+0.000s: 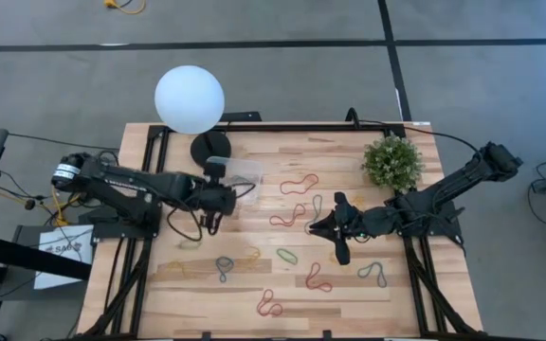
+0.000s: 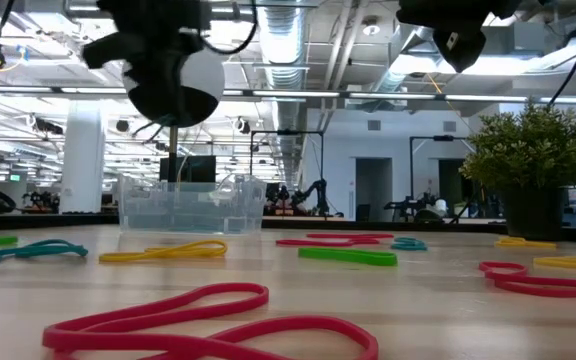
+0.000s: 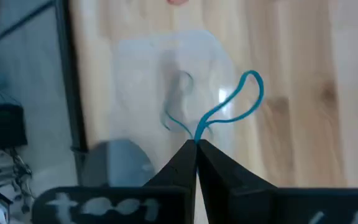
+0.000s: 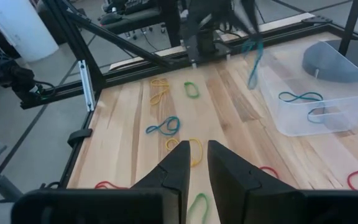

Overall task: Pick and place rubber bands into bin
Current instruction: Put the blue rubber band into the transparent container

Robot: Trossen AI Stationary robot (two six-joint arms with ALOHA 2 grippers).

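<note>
A blue-grey rubber band (image 3: 248, 93) hangs from my left gripper (image 3: 196, 144), which is shut on it just above the near edge of the bin (image 1: 243, 173). The bin is a clear tub, and blue bands (image 4: 300, 97) lie inside it. In the right wrist view the held band (image 4: 252, 62) dangles beside the bin's corner (image 4: 263, 71). My right gripper (image 4: 194, 158) hovers over the table's middle right with a narrow gap and nothing between its fingers. Several loose bands in red (image 1: 299, 183), green (image 1: 287, 256), yellow (image 1: 245, 254) and blue-grey (image 1: 224, 268) lie flat on the wood. My left gripper pinches the blue-grey band between its two fingertips at one end of the loop (image 3: 199, 135). The fingers slant downward from the table's left. The band is lifted clear of the table and its free loop (image 3: 251, 87) droops slack past the fingertips, over the bin.
A white globe lamp (image 1: 190, 99) on a black round base (image 1: 211, 147) stands just behind the bin. A small potted plant (image 1: 392, 161) sits at the far right. A black frame (image 1: 282, 126) edges the table. Open wood lies toward the near edge among the bands.
</note>
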